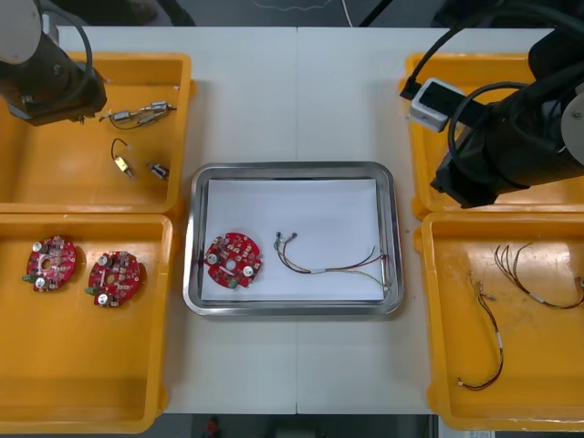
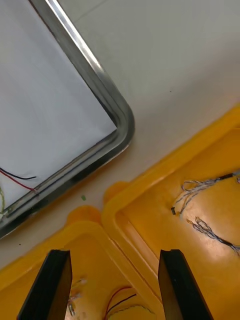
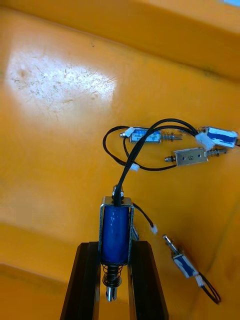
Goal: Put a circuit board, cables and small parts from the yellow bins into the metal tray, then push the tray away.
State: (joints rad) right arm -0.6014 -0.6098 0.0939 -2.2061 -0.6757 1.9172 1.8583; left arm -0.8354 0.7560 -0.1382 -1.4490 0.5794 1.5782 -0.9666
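**Left gripper pinches a small part over the far left bin**

The small metal part, blue-wrapped in a shiny frame, is clamped between the two black fingers of the left gripper. Its pin points back between them. Its black lead arches away toward the loose small metal parts on the orange floor beyond.

This is over the far left yellow bin, with the left arm hanging above its back corner.

At the centre, the metal tray, white inside, holds one round red circuit board at its left. A thin cable trails toward its right side.

Two spare circuit boards lie side by side in the near left yellow bin.

On the other side, the right gripper has its fingers spread wide with nothing between them. It hovers over the spot where the two right bins' rims meet, just off a corner of the tray.

Twisted blue and white cables lie in the far right yellow bin. Red and yellow cables are spread across the near right yellow bin.
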